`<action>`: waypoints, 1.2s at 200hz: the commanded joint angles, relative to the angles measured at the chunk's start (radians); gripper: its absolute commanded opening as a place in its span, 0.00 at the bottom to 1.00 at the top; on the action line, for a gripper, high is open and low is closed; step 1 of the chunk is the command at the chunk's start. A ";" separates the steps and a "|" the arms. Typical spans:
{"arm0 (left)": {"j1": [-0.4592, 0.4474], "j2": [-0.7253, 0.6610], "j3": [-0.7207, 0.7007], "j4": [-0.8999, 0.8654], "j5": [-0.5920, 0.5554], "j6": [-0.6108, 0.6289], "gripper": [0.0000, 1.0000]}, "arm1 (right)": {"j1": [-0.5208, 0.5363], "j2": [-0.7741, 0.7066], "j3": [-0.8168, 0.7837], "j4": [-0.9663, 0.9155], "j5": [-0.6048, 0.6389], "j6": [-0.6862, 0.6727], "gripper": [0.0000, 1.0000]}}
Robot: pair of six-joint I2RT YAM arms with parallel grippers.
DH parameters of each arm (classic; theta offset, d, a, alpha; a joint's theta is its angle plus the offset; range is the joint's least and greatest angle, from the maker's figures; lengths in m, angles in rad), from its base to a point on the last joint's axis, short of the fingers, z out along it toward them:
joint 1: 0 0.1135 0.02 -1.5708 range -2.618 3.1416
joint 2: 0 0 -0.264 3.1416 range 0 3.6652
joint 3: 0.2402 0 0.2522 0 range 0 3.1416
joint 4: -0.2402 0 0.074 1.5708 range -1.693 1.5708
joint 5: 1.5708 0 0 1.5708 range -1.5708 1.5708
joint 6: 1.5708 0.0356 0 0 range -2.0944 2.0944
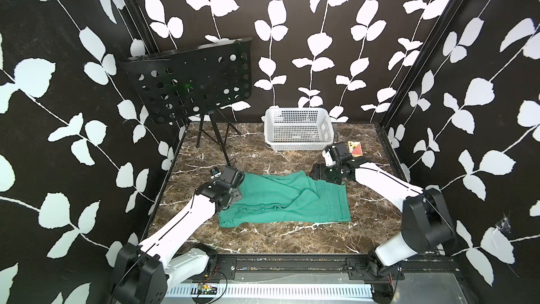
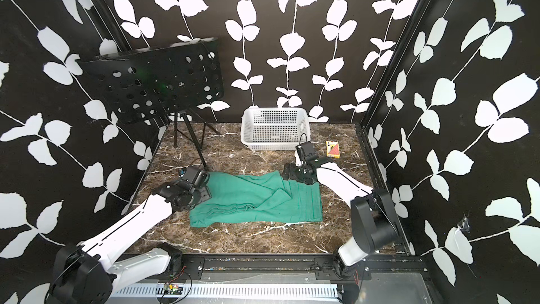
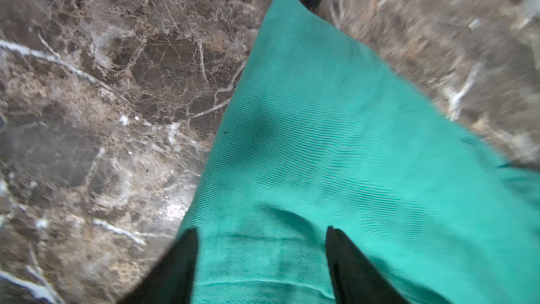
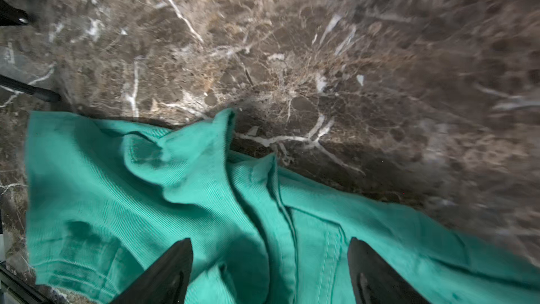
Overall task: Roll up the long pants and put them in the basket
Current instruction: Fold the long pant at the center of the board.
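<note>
Two hands, both spread wide and pinching nothing: the left hand (image 3: 261,229) hovers over the left end of the long pants (image 1: 277,197), the right hand (image 4: 270,239) over their far right corner. The pants lie folded into a flat band mid-worktop (image 1: 277,241), one flap creased across the top, which I'd judge needs straightening before rolling from one end. Their near edge runs straight, with bare marble in front. Behind, the white basket (image 1: 295,110) and card box (image 1: 355,149) stand apart; the music stand (image 1: 190,83) has legs near the far left corner.
</note>
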State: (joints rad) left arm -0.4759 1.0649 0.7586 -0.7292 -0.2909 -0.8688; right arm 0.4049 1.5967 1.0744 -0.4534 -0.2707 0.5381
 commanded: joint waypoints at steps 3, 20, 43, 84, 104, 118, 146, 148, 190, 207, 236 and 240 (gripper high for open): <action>0.003 -0.069 0.044 0.035 0.078 0.078 0.80 | 0.002 0.079 0.058 0.078 -0.113 -0.003 0.83; 0.004 -0.101 0.029 0.145 0.200 0.070 0.83 | 0.009 0.127 0.068 0.077 -0.115 -0.020 0.80; 0.003 -0.127 -0.007 0.337 0.358 0.067 0.84 | 0.010 0.165 0.047 0.138 -0.156 -0.006 0.71; 0.002 -0.073 0.007 0.460 0.525 0.134 0.85 | 0.024 0.204 0.060 0.193 -0.222 -0.014 0.58; 0.001 -0.039 0.011 0.479 0.572 0.151 0.85 | 0.035 0.207 0.069 0.210 -0.225 -0.018 0.52; -0.001 -0.026 0.007 0.489 0.581 0.150 0.84 | 0.037 0.216 0.075 0.213 -0.223 -0.015 0.43; -0.005 -0.026 -0.011 0.541 0.617 0.138 0.84 | 0.038 0.192 0.055 0.215 -0.200 -0.008 0.06; -0.007 -0.027 -0.010 0.543 0.619 0.142 0.84 | 0.038 0.187 0.052 0.215 -0.198 -0.008 0.03; -0.135 0.000 0.066 0.524 0.573 0.333 0.84 | 0.039 -0.007 0.000 0.131 -0.099 0.003 0.00; -0.199 0.055 0.108 0.527 0.571 0.408 0.84 | 0.037 -0.104 -0.014 0.065 -0.041 0.017 0.00; -0.316 0.160 0.155 0.582 0.504 0.554 0.85 | 0.027 -0.222 -0.030 -0.041 0.032 0.041 0.00; -0.334 0.171 0.160 0.594 0.487 0.584 0.86 | 0.025 -0.234 -0.030 -0.048 0.038 0.044 0.00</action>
State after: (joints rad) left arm -0.7387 1.1843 0.8822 -0.1936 0.2695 -0.4740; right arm 0.4393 1.4235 1.0832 -0.3931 -0.3363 0.5556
